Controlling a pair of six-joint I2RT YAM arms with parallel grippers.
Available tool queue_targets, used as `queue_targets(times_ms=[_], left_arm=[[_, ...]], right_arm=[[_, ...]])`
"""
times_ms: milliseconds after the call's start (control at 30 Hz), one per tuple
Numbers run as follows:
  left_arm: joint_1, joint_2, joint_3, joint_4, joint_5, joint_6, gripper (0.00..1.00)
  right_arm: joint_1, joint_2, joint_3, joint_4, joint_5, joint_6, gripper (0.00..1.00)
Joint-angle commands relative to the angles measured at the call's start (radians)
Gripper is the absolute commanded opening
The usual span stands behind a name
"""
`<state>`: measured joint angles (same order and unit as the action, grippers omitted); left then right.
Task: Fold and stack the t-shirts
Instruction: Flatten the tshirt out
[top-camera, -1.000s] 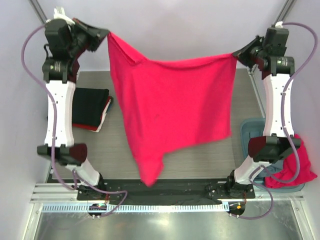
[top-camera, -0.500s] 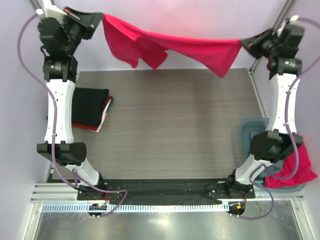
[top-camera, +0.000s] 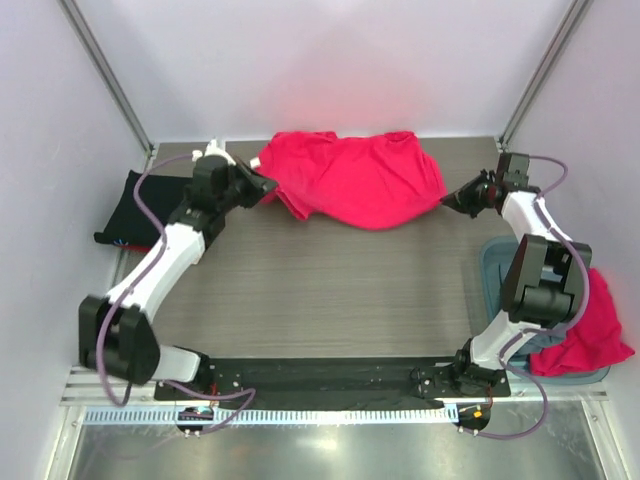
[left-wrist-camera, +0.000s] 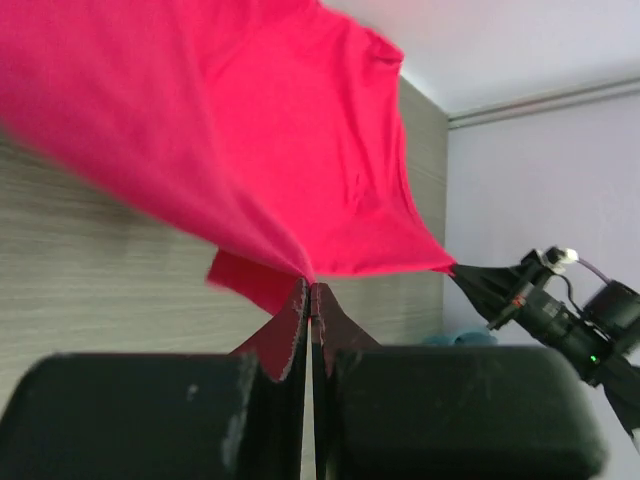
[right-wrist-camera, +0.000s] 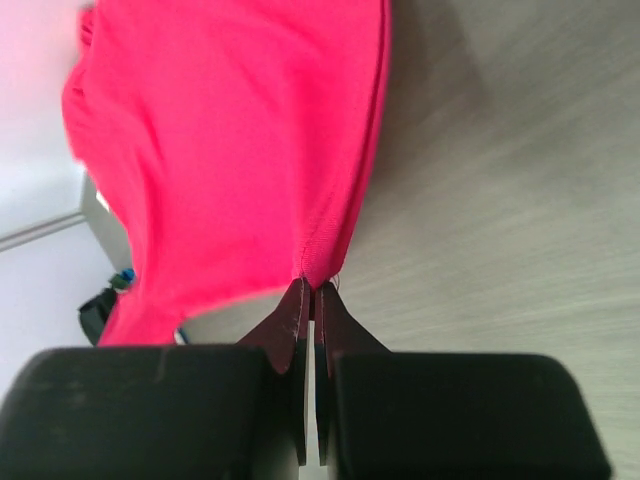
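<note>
Shirts, two red: held shirt (top-camera: 350, 190), binned shirt (top-camera: 590, 340).

Pinkish-red t-shirt (top-camera: 352, 183), grey-brown woodgrain table (top-camera: 330, 290)

We see the shirt (top-camera: 350, 190) as soft, matt pinkish-red cloth with a fine knit along its hem. The table (top-camera: 330, 290) looks like dull grey wood-grain board. The left gripper (left-wrist-camera: 309, 287) and right gripper (right-wrist-camera: 308, 287) look like matt black plastic. The bin (top-camera: 492, 268) is smooth grey-blue plastic.
</note>
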<state>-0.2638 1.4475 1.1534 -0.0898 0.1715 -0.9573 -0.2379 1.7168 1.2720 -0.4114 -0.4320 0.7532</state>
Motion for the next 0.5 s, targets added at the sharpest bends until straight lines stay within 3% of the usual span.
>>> queue_targets(times_ms=[0, 233, 467], left_arm=[[-0.028, -0.227, -0.123, 0.139, -0.122, 0.035, 0.00], [-0.049, -0.476, -0.372, 0.044, -0.227, 0.029, 0.00], [-0.049, -0.758, -0.515, -0.175, -0.297, 0.049, 0.00]], right_arm=[[-0.003, -0.143, -0.124, 0.106, 0.029, -0.044, 0.01], [0.002, -0.310, -0.411, 0.183, 0.071, -0.057, 0.01], [0.000, -0.517, -0.582, 0.094, 0.174, -0.120, 0.01]])
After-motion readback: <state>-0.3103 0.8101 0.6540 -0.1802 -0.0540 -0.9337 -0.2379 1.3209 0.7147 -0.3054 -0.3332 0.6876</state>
